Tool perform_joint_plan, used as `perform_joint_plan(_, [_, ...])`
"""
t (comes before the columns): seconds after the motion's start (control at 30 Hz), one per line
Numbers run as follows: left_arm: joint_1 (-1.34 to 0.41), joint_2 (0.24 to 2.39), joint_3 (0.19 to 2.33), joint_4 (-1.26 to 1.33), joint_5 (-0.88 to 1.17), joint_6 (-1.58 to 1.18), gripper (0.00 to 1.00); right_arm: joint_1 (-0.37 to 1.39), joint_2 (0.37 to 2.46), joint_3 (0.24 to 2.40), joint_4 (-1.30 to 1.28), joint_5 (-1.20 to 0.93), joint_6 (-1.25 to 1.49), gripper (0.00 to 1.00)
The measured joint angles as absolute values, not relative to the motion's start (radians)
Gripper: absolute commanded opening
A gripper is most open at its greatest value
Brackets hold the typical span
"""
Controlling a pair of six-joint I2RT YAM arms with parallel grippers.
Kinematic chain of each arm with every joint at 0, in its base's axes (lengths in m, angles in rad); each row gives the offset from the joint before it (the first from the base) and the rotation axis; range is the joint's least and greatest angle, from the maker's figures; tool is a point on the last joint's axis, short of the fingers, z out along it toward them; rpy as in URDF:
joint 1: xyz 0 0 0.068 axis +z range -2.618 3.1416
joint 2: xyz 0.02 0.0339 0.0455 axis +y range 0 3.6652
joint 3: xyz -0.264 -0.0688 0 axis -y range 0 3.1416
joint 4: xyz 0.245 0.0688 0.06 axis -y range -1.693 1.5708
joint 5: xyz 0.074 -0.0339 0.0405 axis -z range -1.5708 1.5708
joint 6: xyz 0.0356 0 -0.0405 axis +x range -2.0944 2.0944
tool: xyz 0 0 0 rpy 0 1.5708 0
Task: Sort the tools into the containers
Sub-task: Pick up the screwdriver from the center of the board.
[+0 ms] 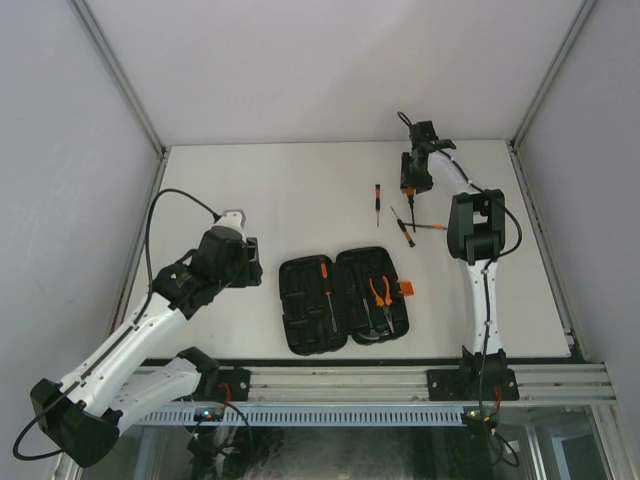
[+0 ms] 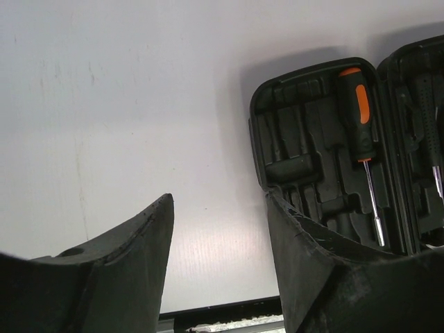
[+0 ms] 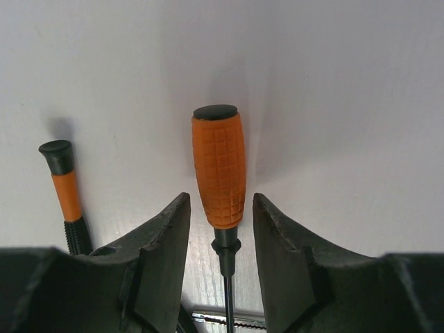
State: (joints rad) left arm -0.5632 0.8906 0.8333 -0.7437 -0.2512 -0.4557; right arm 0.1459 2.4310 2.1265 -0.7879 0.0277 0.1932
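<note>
- left gripper (image 2: 218, 208): jaws wide apart, holding nothing; we find it over bare table (image 2: 104, 104), just left of the case.
- case (image 1: 298, 325): lies open near the front edge. The left half holds one screwdriver (image 1: 326, 290) and the right half the pliers (image 1: 381, 292). Several slots look unfilled.
- thin screwdriver (image 1: 377, 200): loose on the table beyond the case, well apart from it.
- orange-handled screwdriver (image 3: 219, 170): flat on the table, far right.
- right gripper (image 3: 220, 200): partly open, astride that orange handle with a slim gap on each side; nothing gripped yet.
- step, as we judge it: picking up this screwdriver. The next move calls for closing squarely on the handle, lifting, and carrying it to a vacant slot.
</note>
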Motion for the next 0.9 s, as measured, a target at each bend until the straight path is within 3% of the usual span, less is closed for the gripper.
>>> perform_joint_plan(0.3, [-0.534, 0.891, 0.833, -0.743, -0.247, -0.459, 0.61, 0.161, 2.461, 2.156, -0.842, 0.078, 0.173, 0.35])
perform_joint_plan(0.57, [-0.508, 0.891, 0.833, -0.743, -0.218, -0.459, 0.60, 0.164, 2.463, 2.162, -0.868, 0.078, 0.167, 0.17])
perform_joint_plan(0.7, [-0.503, 0.891, 0.833, -0.742, -0.204, -0.459, 0.60, 0.166, 2.461, 2.152, -0.857, 0.081, 0.165, 0.02])
perform_joint_plan(0.9, [-0.501, 0.888, 0.833, -0.739, -0.196, -0.459, 0.61, 0.170, 2.416, 2.087, -0.831, 0.110, 0.166, 0.00])
